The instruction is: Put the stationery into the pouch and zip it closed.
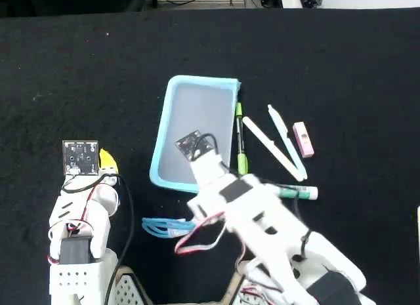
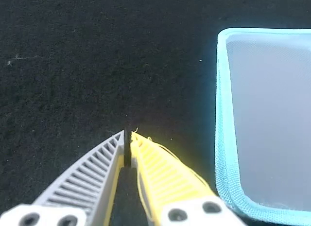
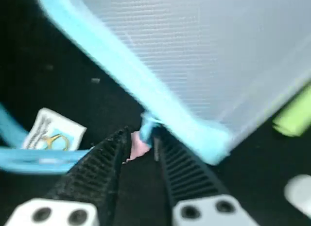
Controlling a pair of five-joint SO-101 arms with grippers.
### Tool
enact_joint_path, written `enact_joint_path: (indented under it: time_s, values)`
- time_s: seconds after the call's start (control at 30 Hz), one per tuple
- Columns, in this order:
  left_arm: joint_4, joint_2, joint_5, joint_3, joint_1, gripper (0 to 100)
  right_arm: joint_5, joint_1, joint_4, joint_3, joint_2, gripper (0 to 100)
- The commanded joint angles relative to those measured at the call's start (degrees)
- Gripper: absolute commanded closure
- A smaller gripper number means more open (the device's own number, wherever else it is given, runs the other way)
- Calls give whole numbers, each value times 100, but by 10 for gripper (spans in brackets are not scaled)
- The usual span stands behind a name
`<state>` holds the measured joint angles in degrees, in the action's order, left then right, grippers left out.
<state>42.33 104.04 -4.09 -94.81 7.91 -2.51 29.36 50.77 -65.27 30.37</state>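
The light blue pouch (image 1: pixel 197 131) with a grey mesh face lies flat in the middle of the black table. My right gripper (image 3: pixel 141 138) is at the pouch's (image 3: pixel 194 65) near corner, shut on a small pink and blue zipper pull (image 3: pixel 139 142). To the right of the pouch lie a green pen (image 1: pixel 240 141), a cream pen (image 1: pixel 271 147), a pale teal pen (image 1: pixel 287 141), a pink eraser (image 1: pixel 302 139) and a green-and-white marker (image 1: pixel 298 193). My left gripper (image 2: pixel 127 138) is shut on nothing above bare table to the left of the pouch (image 2: pixel 262 119).
A blue strap (image 1: pixel 164 225) with a small white tag (image 3: pixel 53 131) lies on the table near the pouch's front edge, beside red cables from the right arm (image 1: pixel 262 220). The table's far and left parts are bare black cloth.
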Motion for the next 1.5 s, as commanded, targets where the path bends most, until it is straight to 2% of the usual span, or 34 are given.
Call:
enact_joint_path:
  time_s: [0.0, 0.07, 0.17, 0.23, 0.3, 0.37, 0.47, 0.57, 0.67, 0.83, 0.9, 1.1, 1.3, 1.4, 1.47]
  values:
    - [18, 35, 35, 57, -13, 970, -800, -1240, 686, 743, 330, 987]
    - [18, 35, 35, 57, -13, 970, -1310, -1503, 1152, 1068, 409, 987]
    - [18, 35, 35, 57, -13, 970, -2004, -1495, 1670, 1262, 409, 987]
    - [18, 35, 35, 57, -13, 970, -2198, -1459, 1758, 1253, 400, 978]
    - [18, 35, 35, 57, -13, 970, -2110, -1459, 1943, 1226, 400, 923]
    - [18, 35, 35, 57, -13, 970, -1776, -1451, 2066, 1235, 409, 845]
    - [18, 35, 35, 57, -13, 970, -800, -1336, 2022, 1226, 409, 774]
    - [18, 35, 35, 48, -13, 970, 273, -721, 1855, 1051, 409, 773]
    - [26, 35, 35, 48, -13, 970, 1011, -132, 1275, 743, 409, 773]
    - [26, 35, 35, 48, 207, 970, 1705, 53, -229, -215, 409, 773]
    - [18, 35, 35, 48, 312, 970, 1697, -18, -492, -514, 418, 773]
    - [0, 35, 35, 48, 303, 970, 1618, -404, -255, -400, 409, 773]
    - [-9, 35, 35, 48, 321, 970, 492, -457, 141, -435, 391, 792]
    - [-9, 35, 35, 48, 321, 970, 0, -457, 281, -400, 207, 876]
    - [0, 35, 35, 48, 321, 970, -633, -457, 237, -374, -31, 934]
